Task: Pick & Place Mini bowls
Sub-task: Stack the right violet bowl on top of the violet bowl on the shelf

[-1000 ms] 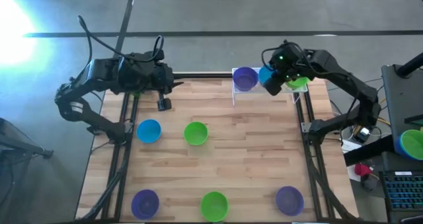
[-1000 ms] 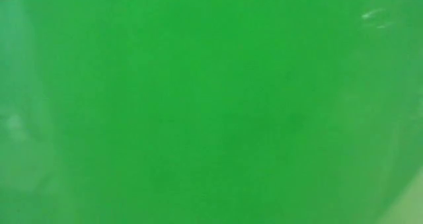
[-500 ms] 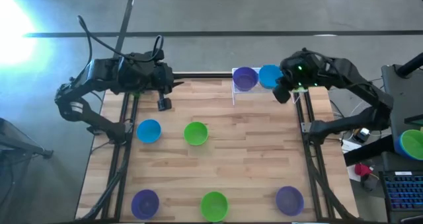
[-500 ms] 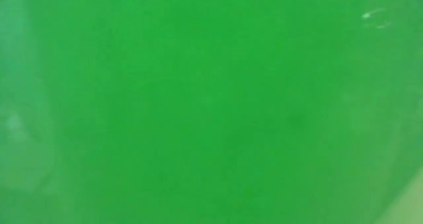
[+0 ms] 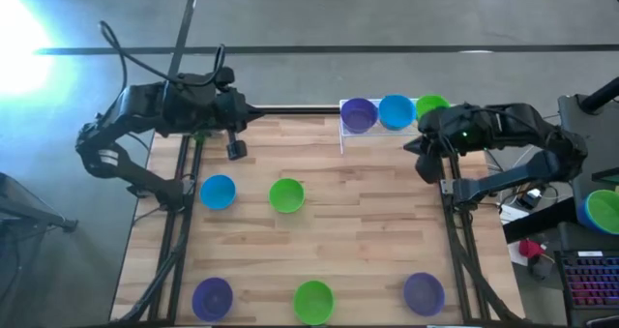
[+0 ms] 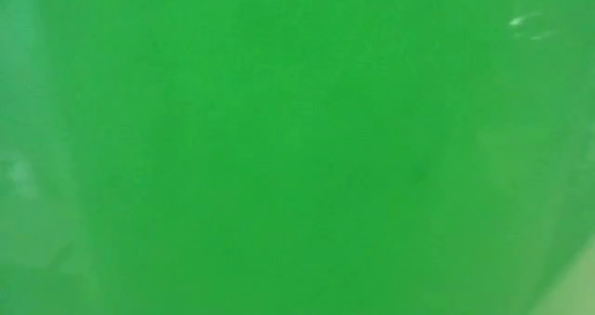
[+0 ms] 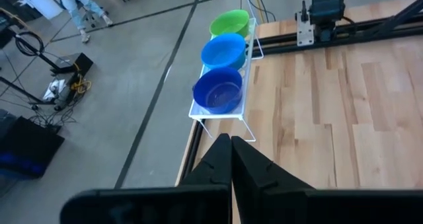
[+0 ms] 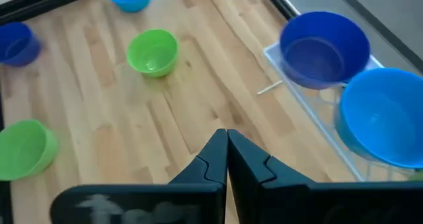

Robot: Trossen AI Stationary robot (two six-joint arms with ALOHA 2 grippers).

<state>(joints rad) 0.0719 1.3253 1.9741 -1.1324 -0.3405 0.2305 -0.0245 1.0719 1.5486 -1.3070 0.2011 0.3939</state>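
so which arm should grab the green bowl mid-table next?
Left, probably. The left gripper hangs over the table's far left part, near the small round green plastic bowl. The right gripper is shut and empty at the table's right edge, beside the white wire rack.

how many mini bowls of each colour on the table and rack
purple: 3
sky blue: 2
green: 3
total: 8
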